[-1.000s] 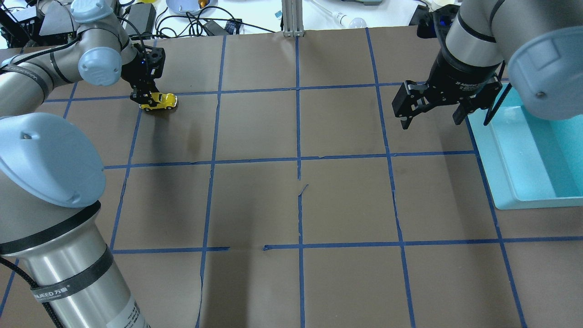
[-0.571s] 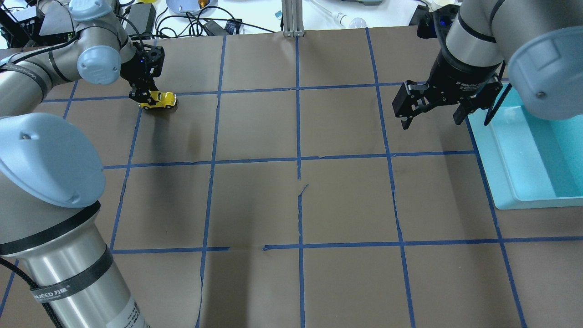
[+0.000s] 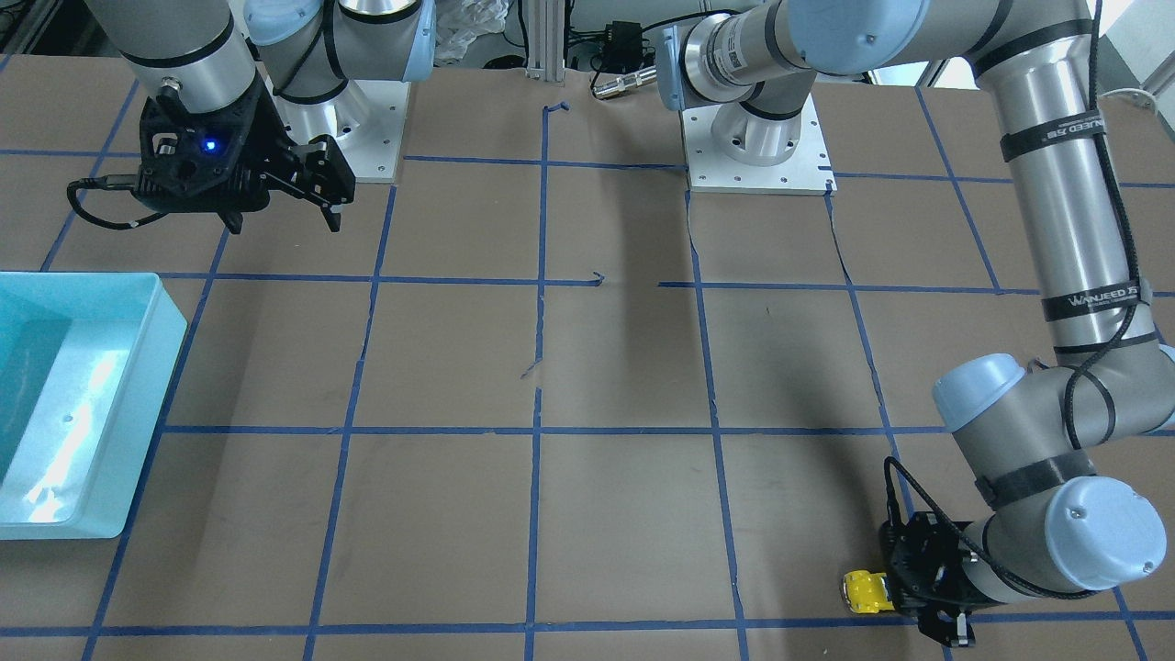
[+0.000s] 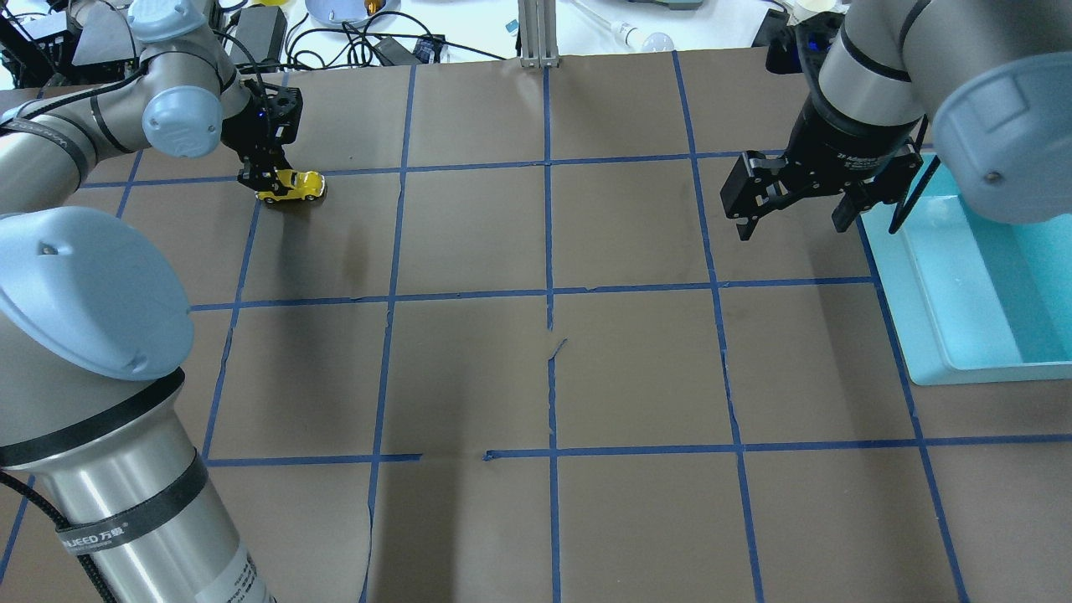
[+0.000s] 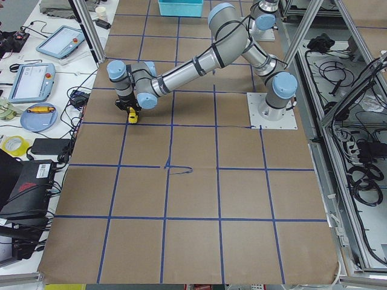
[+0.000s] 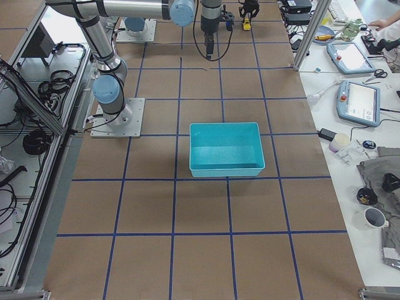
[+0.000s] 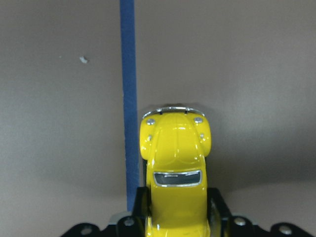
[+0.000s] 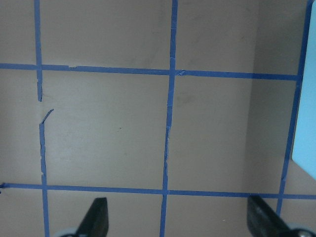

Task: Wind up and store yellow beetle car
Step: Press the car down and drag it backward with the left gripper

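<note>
I am watching the brown-papered table (image 4: 636, 368), with the teal bin (image 3: 151, 413) sitting at its right end. The right gripper (image 4: 790, 228) is hovering beside that bin's near corner, its jaws spread wide around nothing. Far across, at the table's far left corner, the left gripper (image 4: 266, 182) is clamping the rear of the yellow beetle car (image 4: 297, 185). The car's nose is pointing away from the fingers, just beside a blue tape line (image 7: 129, 98). I cannot tell whether its wheels are touching the paper.
</note>
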### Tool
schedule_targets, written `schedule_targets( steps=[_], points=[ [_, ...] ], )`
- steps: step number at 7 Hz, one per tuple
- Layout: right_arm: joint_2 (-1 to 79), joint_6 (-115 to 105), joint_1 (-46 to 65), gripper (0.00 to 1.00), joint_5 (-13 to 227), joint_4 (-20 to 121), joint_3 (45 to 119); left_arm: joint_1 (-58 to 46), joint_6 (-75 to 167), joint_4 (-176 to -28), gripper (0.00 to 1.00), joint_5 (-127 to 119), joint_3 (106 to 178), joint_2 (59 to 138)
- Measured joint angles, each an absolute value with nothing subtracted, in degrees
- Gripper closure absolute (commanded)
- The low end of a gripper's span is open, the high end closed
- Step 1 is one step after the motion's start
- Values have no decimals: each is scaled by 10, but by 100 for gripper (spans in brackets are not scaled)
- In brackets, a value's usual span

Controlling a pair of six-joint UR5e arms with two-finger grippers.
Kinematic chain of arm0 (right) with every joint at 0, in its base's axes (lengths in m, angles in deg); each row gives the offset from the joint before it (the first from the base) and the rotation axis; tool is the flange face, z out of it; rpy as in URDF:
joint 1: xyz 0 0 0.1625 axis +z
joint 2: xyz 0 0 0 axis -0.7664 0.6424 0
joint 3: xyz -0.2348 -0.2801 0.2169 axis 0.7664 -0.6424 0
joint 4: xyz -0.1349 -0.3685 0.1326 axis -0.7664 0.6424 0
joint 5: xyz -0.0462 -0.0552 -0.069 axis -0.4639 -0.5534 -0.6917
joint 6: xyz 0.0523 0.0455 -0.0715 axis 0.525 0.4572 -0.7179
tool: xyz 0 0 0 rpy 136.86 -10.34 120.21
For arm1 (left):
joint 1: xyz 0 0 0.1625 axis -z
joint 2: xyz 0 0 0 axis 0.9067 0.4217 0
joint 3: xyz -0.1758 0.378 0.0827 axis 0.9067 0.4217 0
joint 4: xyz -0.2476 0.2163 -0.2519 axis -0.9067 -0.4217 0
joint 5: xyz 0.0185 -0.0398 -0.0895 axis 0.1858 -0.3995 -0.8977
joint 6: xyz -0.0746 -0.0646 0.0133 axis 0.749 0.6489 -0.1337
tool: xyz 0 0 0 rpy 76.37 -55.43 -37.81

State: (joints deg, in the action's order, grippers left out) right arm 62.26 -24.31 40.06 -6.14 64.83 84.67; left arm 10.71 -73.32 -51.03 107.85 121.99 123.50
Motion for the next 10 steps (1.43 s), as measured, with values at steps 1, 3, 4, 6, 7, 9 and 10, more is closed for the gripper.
schedule_targets(
  steps=[1, 3, 4, 6, 7, 9, 10],
  points=[
    [623, -243, 401, 0, -61, 648, 847, 104, -738, -510, 100, 1078, 1220, 1236],
    [622, -243, 401, 0, -61, 648, 847, 93, -754, -511, 100, 1077, 1220, 1237],
    [623, -243, 401, 0, -62, 648, 847, 89, -762, -511, 100, 1077, 1221, 1237],
    [623, -243, 401, 0, -59, 649, 847, 77, -783, -510, 100, 1068, 1222, 1236],
    [622, -243, 401, 0, -58, 648, 847, 72, -793, -510, 100, 1065, 1222, 1236],
    [622, -243, 401, 0, -58, 649, 847, 63, -806, -510, 100, 1064, 1223, 1236],
    [623, -243, 401, 0, -60, 648, 847, 61, -809, -510, 100, 1065, 1223, 1236]
  ],
)
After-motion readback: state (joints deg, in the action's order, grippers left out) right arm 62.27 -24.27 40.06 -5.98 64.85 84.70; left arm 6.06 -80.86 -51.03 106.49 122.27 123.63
